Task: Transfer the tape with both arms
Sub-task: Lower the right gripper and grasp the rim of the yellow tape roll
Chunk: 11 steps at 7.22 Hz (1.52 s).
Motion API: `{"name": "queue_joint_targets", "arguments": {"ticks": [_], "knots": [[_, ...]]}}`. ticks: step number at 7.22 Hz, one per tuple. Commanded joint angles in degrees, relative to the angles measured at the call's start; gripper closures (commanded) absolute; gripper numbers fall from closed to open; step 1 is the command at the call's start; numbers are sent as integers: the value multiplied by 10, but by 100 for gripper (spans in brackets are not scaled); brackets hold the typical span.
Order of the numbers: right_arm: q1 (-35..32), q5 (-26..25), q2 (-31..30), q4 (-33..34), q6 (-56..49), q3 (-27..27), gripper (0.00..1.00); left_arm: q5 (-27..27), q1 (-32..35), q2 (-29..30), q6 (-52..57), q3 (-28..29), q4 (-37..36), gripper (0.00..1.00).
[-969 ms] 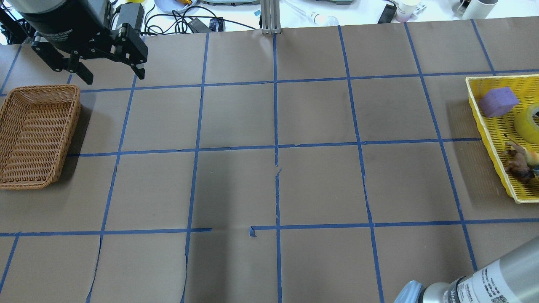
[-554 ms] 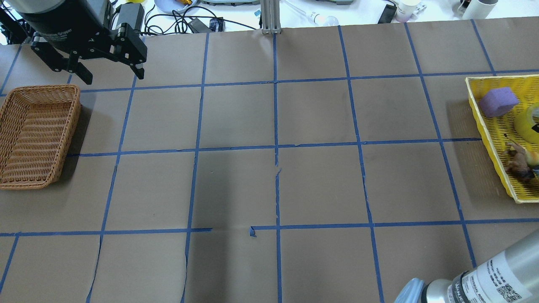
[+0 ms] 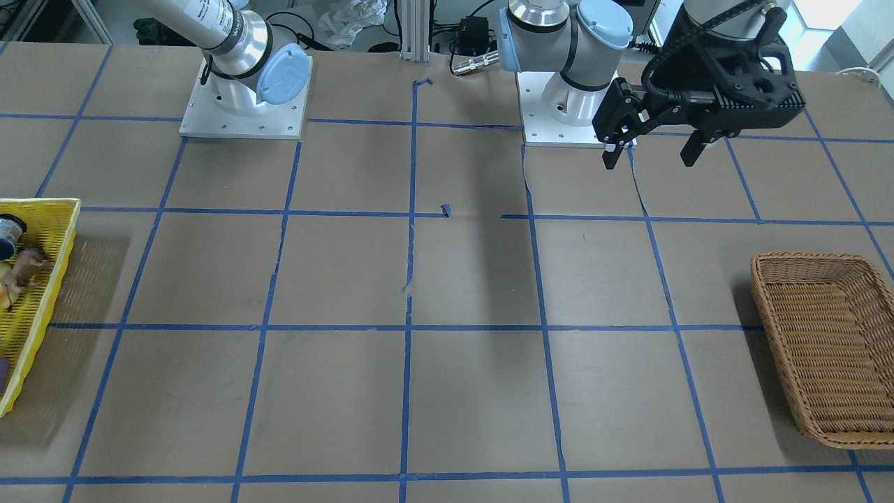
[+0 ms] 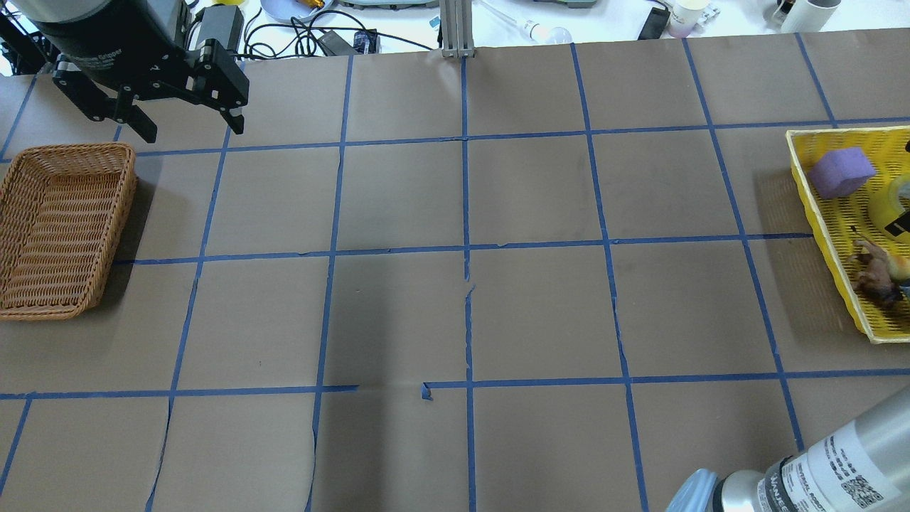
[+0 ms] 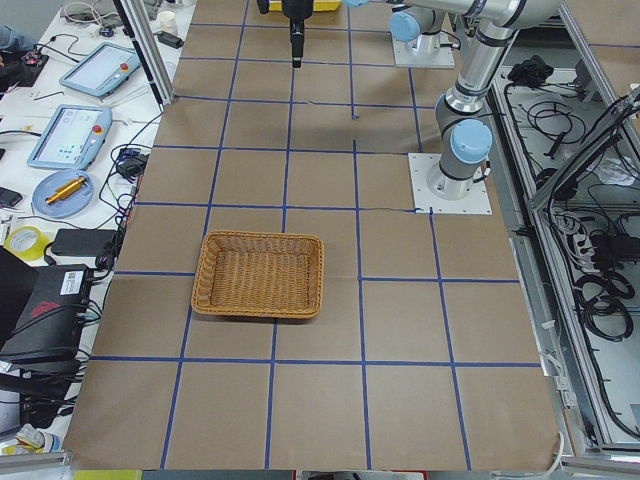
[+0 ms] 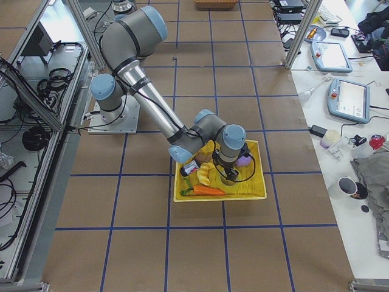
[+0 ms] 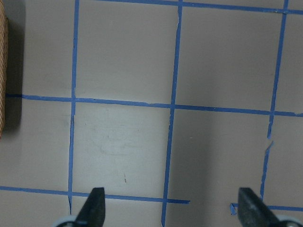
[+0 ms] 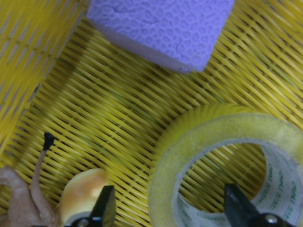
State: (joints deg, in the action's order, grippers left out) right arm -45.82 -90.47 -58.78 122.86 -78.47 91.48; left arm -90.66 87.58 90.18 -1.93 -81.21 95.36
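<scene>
Yellow tape (image 8: 213, 130): you have it lying flat on the floor of the yellow tray (image 8: 85, 94), hole up, at the table's right end.
Look of it: see-through yellow winding on a white core with green print inside; the tray's slats show through the hole.
Where it lies from the right gripper (image 8: 170, 205): right under it. One finger sits over the hole and the other outside the ring, so the jaws straddle one side of the wall.
Grip on that side: fingers spread wide, with nothing held that you can see.
Next move, as I judge it: lower a little and close on that wall. The ring's axis is upright, so it should lift hanging from one side.
Neighbours: a purple sponge (image 8: 161, 23) just beyond the tape, and a toy animal (image 4: 874, 274) near the outer finger; watch that one.
Other arm: the left gripper (image 4: 193, 131) is wide apart and empty, well away at the far end near the wicker basket (image 4: 117, 227). Your right arm is much the nearer.
</scene>
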Motion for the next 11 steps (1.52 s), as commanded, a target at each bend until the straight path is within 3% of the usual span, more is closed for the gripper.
{"name": "queue_joint_targets", "arguments": {"ticks": [1,3,6,8,11], "knots": [[0,-4,-3,0,1,-2,100,0,0,0,0,0,0,0],[-1,1,-33,-9,34,-3,100,0,0,0,0,0,0,0],[-38,-33,-128,-94,82,-6,100,0,-1,0,0,0,0,0],[-157,-30,-179,-152,266,-5,100,0,-1,0,0,0,0,0],[-417,-30,-158,-142,674,-5,100,0,-1,0,1,0,-1,0]]}}
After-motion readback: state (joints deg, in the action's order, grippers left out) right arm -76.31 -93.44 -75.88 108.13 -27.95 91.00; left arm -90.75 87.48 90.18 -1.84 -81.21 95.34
